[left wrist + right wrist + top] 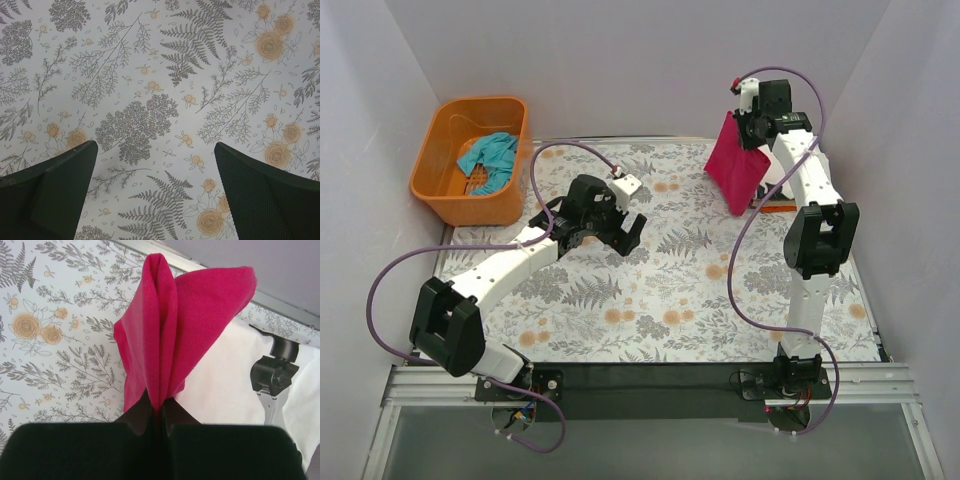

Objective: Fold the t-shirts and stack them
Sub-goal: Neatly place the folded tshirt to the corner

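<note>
My right gripper [748, 122] is raised at the back right, shut on the bunched top of the magenta-red t-shirt [735, 168], which hangs folded beneath it. In the right wrist view the cloth [190, 315] rises from between the pressed jaws of the right gripper [161, 407]. Below it lies the white t-shirt [225, 385] with a black printed mark [274, 372]. The teal t-shirt [488, 158] lies crumpled in the orange basket [440, 195]. My left gripper [605, 238] hovers over the middle of the table, open; between the spread fingers of the left gripper [155, 147] only the cloth pattern shows.
A floral tablecloth [660, 290] covers the table. The orange basket stands at the back left corner. White walls close in the back and both sides. A small orange-red object [775, 208] lies by the right arm.
</note>
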You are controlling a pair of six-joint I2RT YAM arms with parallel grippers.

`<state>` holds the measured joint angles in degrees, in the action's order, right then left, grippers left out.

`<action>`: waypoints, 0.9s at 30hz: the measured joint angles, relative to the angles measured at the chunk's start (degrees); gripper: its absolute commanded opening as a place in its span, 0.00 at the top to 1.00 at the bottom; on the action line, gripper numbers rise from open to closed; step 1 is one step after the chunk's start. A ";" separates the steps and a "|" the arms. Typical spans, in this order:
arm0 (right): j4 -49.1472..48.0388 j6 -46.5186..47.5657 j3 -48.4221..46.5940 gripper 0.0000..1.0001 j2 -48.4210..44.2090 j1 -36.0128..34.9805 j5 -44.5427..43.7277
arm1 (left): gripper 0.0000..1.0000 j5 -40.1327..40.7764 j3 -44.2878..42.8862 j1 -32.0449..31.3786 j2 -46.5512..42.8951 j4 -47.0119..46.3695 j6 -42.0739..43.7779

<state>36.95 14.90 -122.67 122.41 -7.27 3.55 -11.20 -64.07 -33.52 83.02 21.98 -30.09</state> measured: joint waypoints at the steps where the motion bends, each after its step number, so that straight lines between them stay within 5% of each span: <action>1: 0.20 -0.02 -0.63 0.99 0.00 0.04 0.00 | 0.02 0.00 0.00 0.04 -0.07 0.00 -0.02; 27: 2.25 -2.73 -7.34 0.99 -2.95 4.79 4.22 | 0.02 -0.46 0.00 0.04 -0.11 -0.15 -0.22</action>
<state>39.20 12.16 -130.02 119.46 -2.48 7.77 -11.66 -64.07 -33.47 82.91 21.82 -30.30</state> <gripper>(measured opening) 0.046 0.982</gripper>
